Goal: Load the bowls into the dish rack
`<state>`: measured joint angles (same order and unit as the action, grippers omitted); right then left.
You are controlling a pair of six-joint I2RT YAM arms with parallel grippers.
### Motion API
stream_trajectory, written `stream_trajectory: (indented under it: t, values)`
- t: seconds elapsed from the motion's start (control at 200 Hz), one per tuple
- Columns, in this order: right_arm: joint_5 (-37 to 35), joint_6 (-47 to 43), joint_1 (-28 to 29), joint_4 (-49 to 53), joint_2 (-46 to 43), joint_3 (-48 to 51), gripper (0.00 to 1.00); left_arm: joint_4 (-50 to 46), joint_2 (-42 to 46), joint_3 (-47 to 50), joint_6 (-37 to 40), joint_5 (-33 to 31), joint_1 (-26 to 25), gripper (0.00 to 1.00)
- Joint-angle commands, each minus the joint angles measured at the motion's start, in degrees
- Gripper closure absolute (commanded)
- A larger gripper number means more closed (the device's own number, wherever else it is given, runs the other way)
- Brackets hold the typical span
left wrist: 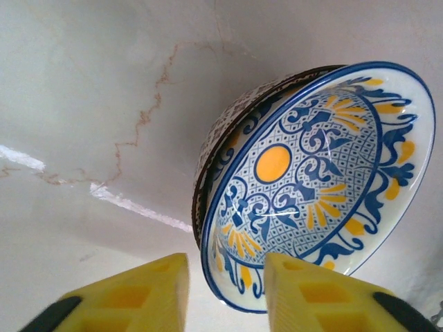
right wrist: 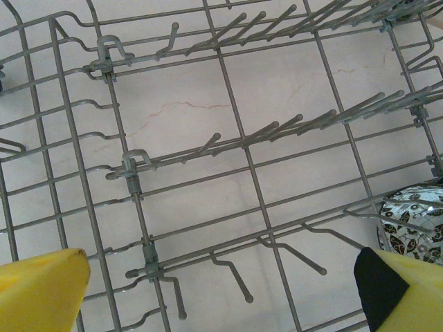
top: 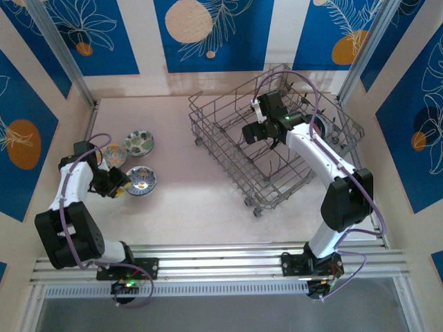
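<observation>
Left gripper (left wrist: 227, 266) part-open, straddling the blue-yellow bowl (left wrist: 297, 180) near the left edge of the tabletop (left wrist: 90, 76). We see the right gripper (right wrist: 221, 290) spread wide — over the dish rack (right wrist: 243, 146).

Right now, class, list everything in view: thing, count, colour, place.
dish rack: one, grey wire, table's right half.
blue-and-yellow bowl: one, left of the rack.
green-and-white bowl: one, behind it.
orange-toned bowl: one, left of that.
patterned bowl: one, black-and-white, inside the rack.
table: one, pale marble.
wall panels: several, blue-and-white, around the table.
left end effector: one, yellow, open astride the blue-and-yellow bowl's rim.
right end effector: one, yellow, open above the rack's tines.
</observation>
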<state>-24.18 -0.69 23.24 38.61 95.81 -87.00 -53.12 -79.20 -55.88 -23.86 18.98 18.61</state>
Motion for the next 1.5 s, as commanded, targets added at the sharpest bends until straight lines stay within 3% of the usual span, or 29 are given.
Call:
stream_trajectory:
  t: [0.0,0.175,0.6,1.231,1.496]
  values:
    - [0.7,1.1,-0.1,-0.3,-0.7,0.1,0.01,-0.2,0.3,0.4,0.2,0.1,-0.3,0.62]
    - [0.8,1.1,-0.1,-0.4,-0.4,-0.2,0.01,1.4,-1.1,1.1,-0.1,0.7,-0.3,0.60]
    - [0.5,1.0,-0.1,-0.3,-0.2,0.1,0.01,4.0,-4.4,0.9,-0.9,2.8,-0.4,0.68]
    - [0.4,1.0,-0.2,-0.4,-0.5,0.2,0.01,3.4,-3.6,0.3,-0.4,3.7,-0.5,0.96]
    - [0.3,0.9,-0.1,-0.2,-1.5,0.1,0.01,3.5,-1.2,-0.2,-0.6,5.5,-0.5,1.00]
